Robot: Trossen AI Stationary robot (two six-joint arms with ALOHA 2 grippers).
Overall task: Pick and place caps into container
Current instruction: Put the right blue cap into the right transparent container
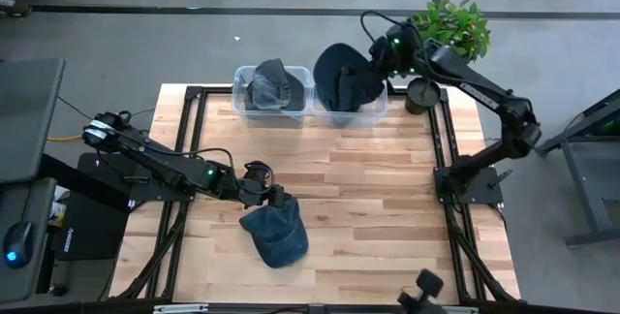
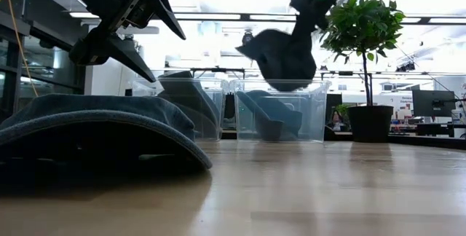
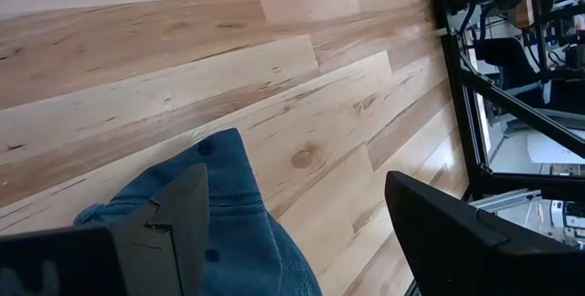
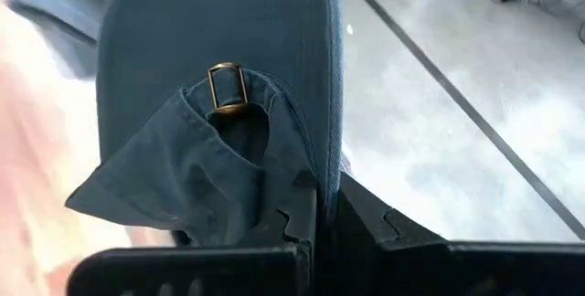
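Note:
Two clear containers stand at the table's far edge. The left container [image 1: 272, 109] holds a grey-blue cap [image 1: 271, 83]. The right container [image 1: 351, 112] has a blue cap [image 2: 271, 116] inside. Over it hangs a dark blue cap [image 1: 341, 74], with my right gripper [image 1: 373, 62] shut on it. A faded blue cap [image 1: 275, 233] lies crown up on the table near the front. My left gripper [image 1: 263, 184] stands open just above that cap's far left side [image 3: 239, 206], and in the low view its fingers [image 2: 145, 17] are clear of the cloth. My right gripper pinches the cloth at the cap's back opening [image 4: 279, 173] between its two shut fingers, beside the strap with the brass buckle [image 4: 226, 89]. The fingers slant downward toward the containers. The cap hangs slack below them, clear of the table, over the right container.
A potted plant [image 1: 451, 25] in a black pot [image 1: 422, 93] stands right of the containers. Black frame rails [image 1: 448, 149] run along the table's sides. A dark clamp [image 1: 423, 287] sits at the near edge. Bare wood [image 1: 368, 198] lies between the near cap and the containers.

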